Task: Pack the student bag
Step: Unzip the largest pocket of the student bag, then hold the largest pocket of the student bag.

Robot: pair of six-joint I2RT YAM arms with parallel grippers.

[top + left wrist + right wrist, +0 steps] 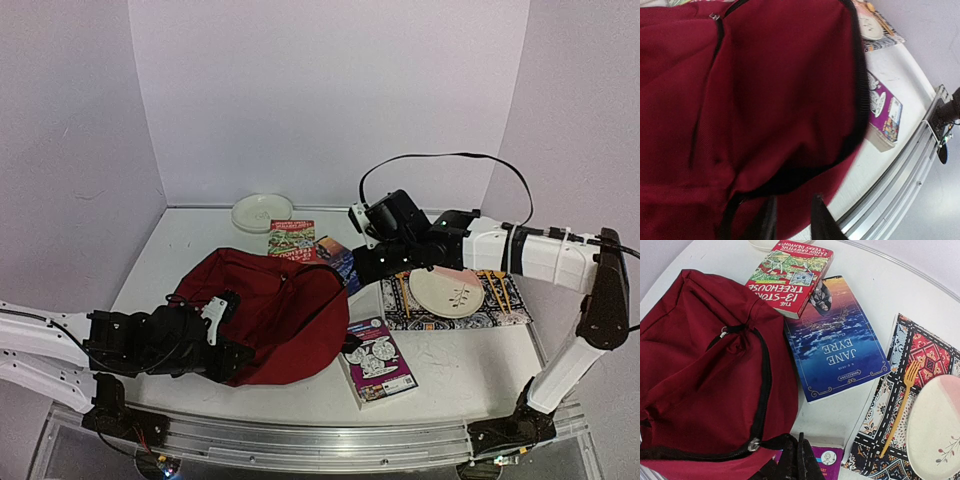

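White tabletop (190, 250), student bag (265, 320) looks zipped. My left gripper (793, 206) sits slightly open at its near edge, right gripper (794, 450) closed by the zip (762, 385); I'd say unzipping comes next.

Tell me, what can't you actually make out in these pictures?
- Bag inside: its fabric covers it in every view.
- Purple book title: too small from above, blurred in left wrist view, cut by the bottom edge in right wrist view.
- Whether the right gripper pinches the zip strap: right wrist view, dark on dark.
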